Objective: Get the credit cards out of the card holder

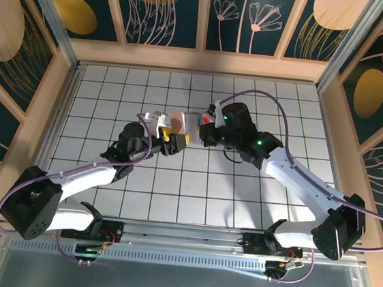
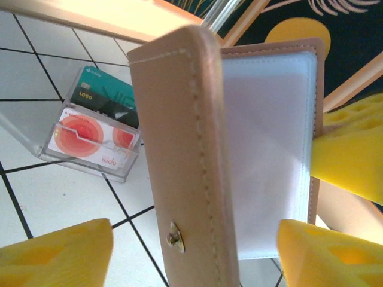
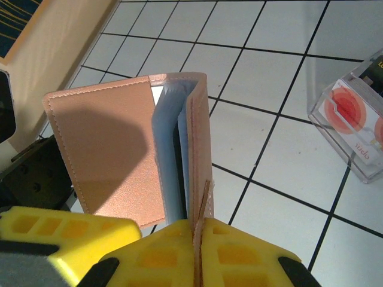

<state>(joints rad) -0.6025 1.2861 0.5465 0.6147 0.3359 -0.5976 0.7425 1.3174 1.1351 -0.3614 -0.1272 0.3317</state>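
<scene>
The tan leather card holder (image 1: 183, 124) hangs above the table between both arms, partly folded open with its blue-grey inside (image 2: 269, 137) showing. My right gripper (image 3: 197, 251) is shut on the small brown tab (image 3: 203, 200) at the holder's edge. My left gripper (image 2: 194, 257) is open. Its yellow fingers (image 2: 54, 254) stand on either side of the outer flap (image 2: 179, 149), which carries a snap stud, and gaps show on both sides. A thin dark edge (image 3: 178, 173) sits between the inner leaves; I cannot tell whether it is one of the credit cards.
A clear plastic box (image 2: 96, 140) with red and teal cards lies on the white tiled table (image 3: 281, 72), below and just right of the holder. It also sits at the right of the right wrist view, as the clear box (image 3: 353, 131). Wooden walls (image 1: 200, 60) ring the table.
</scene>
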